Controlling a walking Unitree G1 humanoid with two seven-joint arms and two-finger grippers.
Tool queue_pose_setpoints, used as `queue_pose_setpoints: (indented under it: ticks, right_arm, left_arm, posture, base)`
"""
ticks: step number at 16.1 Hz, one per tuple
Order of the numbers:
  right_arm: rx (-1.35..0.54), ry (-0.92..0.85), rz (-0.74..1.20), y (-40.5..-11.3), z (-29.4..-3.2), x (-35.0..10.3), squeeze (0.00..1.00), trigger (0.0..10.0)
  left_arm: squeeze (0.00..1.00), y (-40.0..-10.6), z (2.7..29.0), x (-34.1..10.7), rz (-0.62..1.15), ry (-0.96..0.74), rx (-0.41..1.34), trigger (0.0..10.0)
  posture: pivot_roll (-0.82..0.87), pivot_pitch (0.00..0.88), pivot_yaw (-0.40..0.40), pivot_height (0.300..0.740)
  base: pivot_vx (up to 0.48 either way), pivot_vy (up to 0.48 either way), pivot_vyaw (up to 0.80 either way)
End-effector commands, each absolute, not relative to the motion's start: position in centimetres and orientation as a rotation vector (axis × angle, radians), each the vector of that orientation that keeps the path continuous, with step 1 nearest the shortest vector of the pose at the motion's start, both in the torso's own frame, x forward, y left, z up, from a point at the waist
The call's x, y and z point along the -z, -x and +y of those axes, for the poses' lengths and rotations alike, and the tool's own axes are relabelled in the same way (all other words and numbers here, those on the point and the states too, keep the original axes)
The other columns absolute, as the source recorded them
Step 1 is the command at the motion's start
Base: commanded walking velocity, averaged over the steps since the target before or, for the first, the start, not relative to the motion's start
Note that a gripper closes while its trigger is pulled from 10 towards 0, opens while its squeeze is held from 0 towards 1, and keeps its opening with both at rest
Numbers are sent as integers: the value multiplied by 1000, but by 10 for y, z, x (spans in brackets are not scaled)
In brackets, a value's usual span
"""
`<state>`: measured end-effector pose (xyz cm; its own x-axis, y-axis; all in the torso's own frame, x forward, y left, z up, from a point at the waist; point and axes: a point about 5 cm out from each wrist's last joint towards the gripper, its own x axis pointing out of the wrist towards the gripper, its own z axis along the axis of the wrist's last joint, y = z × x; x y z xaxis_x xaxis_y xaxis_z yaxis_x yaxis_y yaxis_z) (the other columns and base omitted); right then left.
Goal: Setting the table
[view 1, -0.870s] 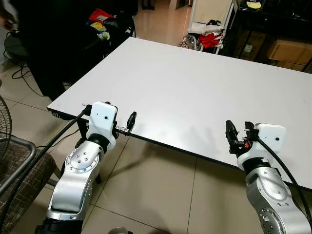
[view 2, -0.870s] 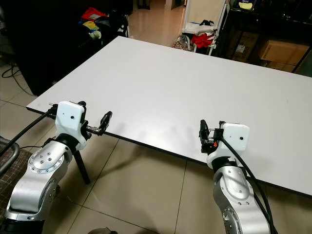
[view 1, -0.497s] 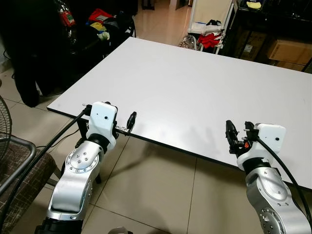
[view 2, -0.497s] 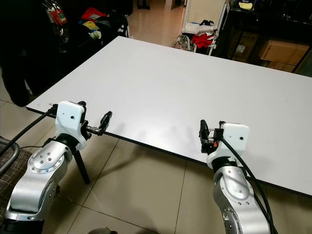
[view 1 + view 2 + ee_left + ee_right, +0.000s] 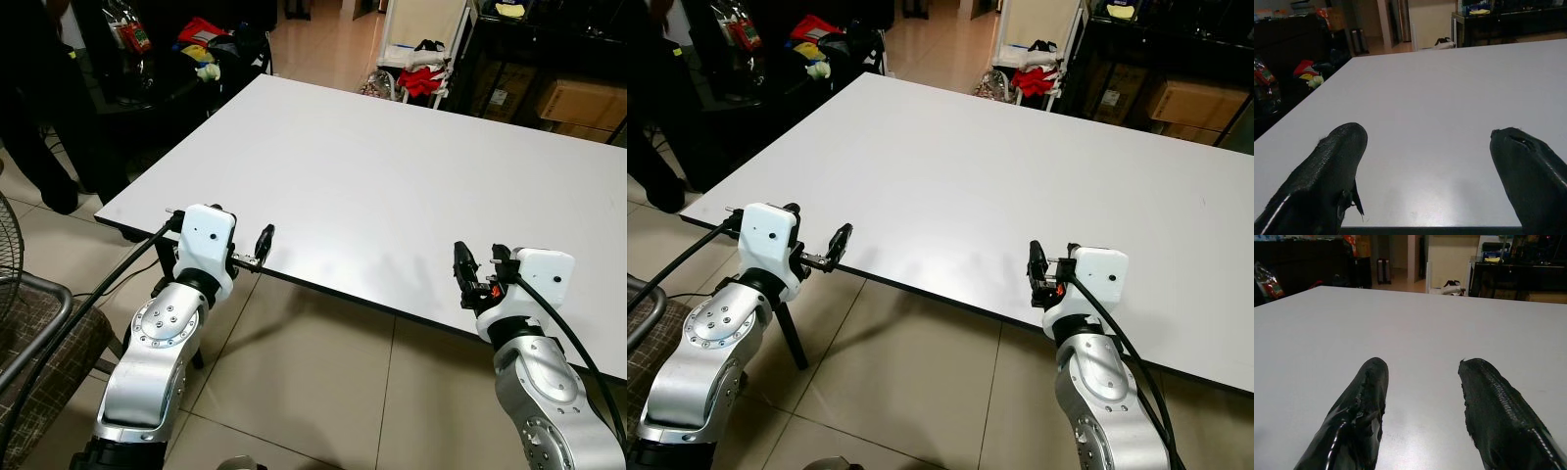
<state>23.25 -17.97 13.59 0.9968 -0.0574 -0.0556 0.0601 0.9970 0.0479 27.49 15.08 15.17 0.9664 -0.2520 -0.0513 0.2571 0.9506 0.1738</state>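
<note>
Both your pincers, left pincer (image 5: 263,245) and right pincer (image 5: 476,269), hover spread apart at the table (image 5: 392,176) edge, so driving forward would carry the fingers over it.

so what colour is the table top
White table top, with a thin dark edge; clearest in the left eye view.

The table (image 5: 392,176) before me is smooth and matt white with a faint sheen — its edge dark. My fingers (image 5: 1356,416) look like grainy black rubber, my arms (image 5: 157,343) brushed silver metal — the floor (image 5: 294,372) glossy tile.
</note>
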Motion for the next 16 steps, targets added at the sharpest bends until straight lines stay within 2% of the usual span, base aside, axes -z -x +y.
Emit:
queue_pose_setpoints:
  ticks: [1,16]
  right_arm:
    - [56,-106,25,-245,-183,-156,0,10000]
    - [60,-102,23,-245,-183,-155,0,10000]
  left_arm:
    - [0,-285,187,-159,143,-204,26,10000]
    - [0,-283,188,-155,155,-208,22,10000]
  posture:
    - [13,0,6,740]
    - [17,0,8,740]
  base:
    - [0,0,0]
    - [0,0,0]
